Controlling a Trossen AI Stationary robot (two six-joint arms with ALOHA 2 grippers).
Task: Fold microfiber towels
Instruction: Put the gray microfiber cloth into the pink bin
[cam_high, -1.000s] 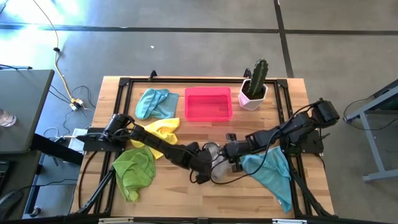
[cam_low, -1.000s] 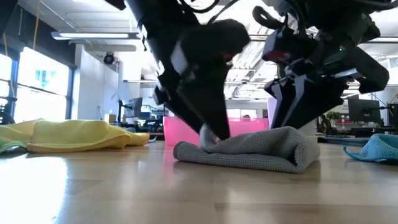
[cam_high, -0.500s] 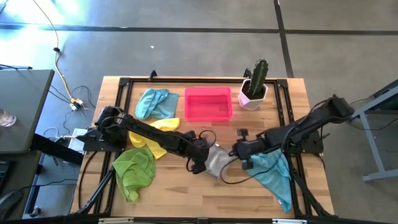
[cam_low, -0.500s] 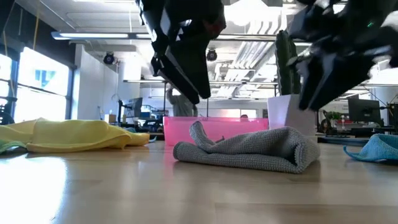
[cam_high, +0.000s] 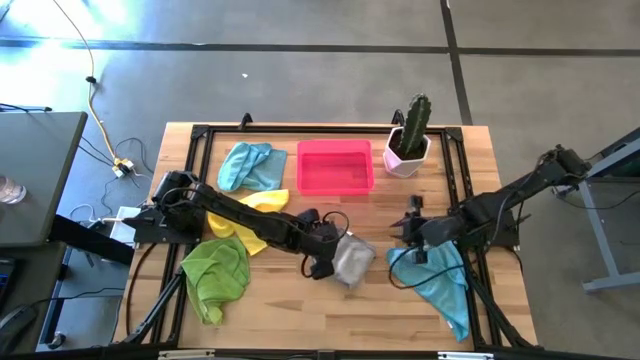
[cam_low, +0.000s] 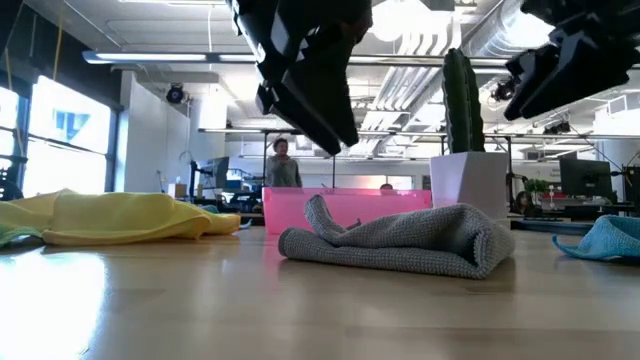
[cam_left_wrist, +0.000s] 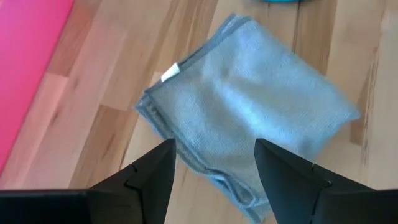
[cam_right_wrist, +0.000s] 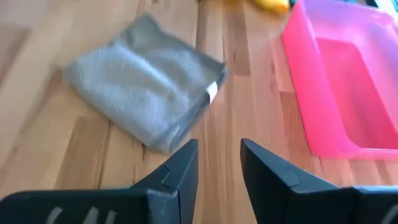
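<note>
Grey towel (cam_left_wrist: 242, 118) folded, below empty left jaws, no longer touched

1. A rigid pink tray (cam_high: 335, 166) sat near the far edge of the wooden table (cam_high: 300, 310), about midway across it.
2. A cactus in a white pot (cam_high: 409, 140) stood upright just beside the tray, toward the table's right corner.
3. A yellow cable (cam_high: 92, 95) ran across the grey floor to the left of the table.
4. In the low view, a person (cam_low: 281, 163) stood in the room well behind the table.
</note>
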